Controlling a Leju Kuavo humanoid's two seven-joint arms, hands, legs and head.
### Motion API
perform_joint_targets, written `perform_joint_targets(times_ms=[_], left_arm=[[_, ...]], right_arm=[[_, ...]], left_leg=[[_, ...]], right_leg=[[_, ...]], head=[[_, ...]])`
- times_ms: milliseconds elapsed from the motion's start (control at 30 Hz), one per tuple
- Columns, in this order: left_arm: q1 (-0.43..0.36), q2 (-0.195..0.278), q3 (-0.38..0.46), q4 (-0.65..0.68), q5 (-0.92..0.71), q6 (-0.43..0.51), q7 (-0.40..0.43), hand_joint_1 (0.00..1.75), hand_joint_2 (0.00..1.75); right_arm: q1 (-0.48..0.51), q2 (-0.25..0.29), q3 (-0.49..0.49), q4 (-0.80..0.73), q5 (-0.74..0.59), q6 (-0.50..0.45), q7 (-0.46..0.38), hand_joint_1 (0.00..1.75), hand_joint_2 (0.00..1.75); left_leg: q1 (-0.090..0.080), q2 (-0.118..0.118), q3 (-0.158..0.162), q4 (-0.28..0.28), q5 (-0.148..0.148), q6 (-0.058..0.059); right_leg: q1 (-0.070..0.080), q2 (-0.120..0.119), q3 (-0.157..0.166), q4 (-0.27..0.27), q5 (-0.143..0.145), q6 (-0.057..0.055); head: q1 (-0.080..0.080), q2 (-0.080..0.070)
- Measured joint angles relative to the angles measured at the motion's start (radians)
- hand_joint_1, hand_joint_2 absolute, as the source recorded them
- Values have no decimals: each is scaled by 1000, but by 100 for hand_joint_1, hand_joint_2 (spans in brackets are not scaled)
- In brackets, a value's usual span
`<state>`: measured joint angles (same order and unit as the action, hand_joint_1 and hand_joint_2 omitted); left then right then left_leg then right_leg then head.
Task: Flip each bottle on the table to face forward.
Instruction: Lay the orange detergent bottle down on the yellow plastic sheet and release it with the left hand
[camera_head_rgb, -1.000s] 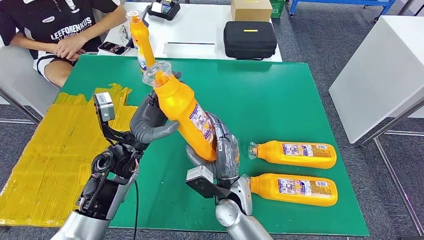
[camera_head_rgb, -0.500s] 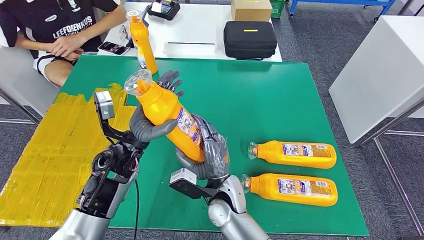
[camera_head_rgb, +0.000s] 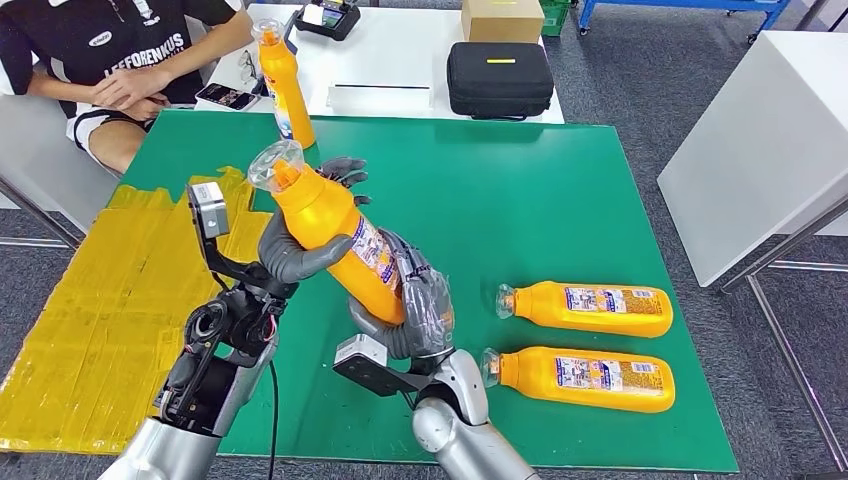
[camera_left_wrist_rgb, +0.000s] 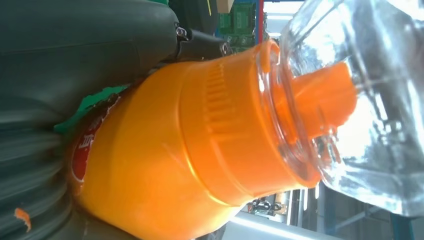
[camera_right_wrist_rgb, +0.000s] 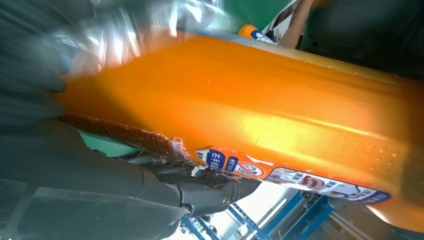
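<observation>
Left of centre, your left hand (camera_head_rgb: 300, 245) and right hand (camera_head_rgb: 420, 310) both grip the tilted bottle (camera_head_rgb: 335, 230); uneven release could drop it.

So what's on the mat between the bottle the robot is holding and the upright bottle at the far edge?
In the head view, bare green mat lies between the held bottle and the upright bottle.

The base of the tilted orange plastic bottle with a clear cap (camera_head_rgb: 335, 233) is hidden behind the right hand (camera_head_rgb: 415, 310). In the right wrist view the grey fingers (camera_right_wrist_rgb: 75, 50) are blurred. The label print is too small to read.
</observation>
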<state>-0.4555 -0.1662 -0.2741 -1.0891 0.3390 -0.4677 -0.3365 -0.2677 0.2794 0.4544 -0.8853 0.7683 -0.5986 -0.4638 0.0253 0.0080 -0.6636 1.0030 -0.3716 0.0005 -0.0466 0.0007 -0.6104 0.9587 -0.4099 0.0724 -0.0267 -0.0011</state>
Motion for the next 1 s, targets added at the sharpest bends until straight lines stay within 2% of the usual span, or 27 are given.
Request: perform_joint_targets(times_ms=[567, 600, 700, 733, 867, 1000], left_arm=[[7, -2, 10, 3, 27, 13, -12, 175, 175], [7, -3, 11, 5, 28, 13, -13, 175, 175], [6, -5, 14, 12, 25, 17, -20, 175, 175], [5, -5, 15, 14, 20, 21, -25, 175, 175], [-2, -4, 18, 17, -47, 81, -58, 175, 175], [-4, -1, 31, 9, -142, 156, -96, 175, 175]], right_arm=[[0, 1, 11, 5, -10, -9, -1, 175, 175], [0, 1, 10, 6, -12, -11, -4, 167, 175], [1, 1, 10, 6, -28, -11, -16, 39, 175], [2, 1, 10, 5, -37, -11, -24, 3, 175], [24, -2, 11, -33, -106, 13, -82, 0, 175], [60, -18, 12, -147, -213, 83, -114, 0, 175]], left_leg=[[0, 0, 0, 0, 0, 0], [0, 0, 0, 0, 0, 0], [0, 0, 0, 0, 0, 0], [0, 0, 0, 0, 0, 0], [0, 0, 0, 0, 0, 0], [0, 0, 0, 0, 0, 0]], right_leg=[[0, 0, 0, 0, 0, 0], [0, 0, 0, 0, 0, 0], [0, 0, 0, 0, 0, 0], [0, 0, 0, 0, 0, 0], [0, 0, 0, 0, 0, 0], [0, 0, 0, 0, 0, 0]], head=[[0, 0], [0, 0], [0, 0], [0, 0], [0, 0], [0, 0]])
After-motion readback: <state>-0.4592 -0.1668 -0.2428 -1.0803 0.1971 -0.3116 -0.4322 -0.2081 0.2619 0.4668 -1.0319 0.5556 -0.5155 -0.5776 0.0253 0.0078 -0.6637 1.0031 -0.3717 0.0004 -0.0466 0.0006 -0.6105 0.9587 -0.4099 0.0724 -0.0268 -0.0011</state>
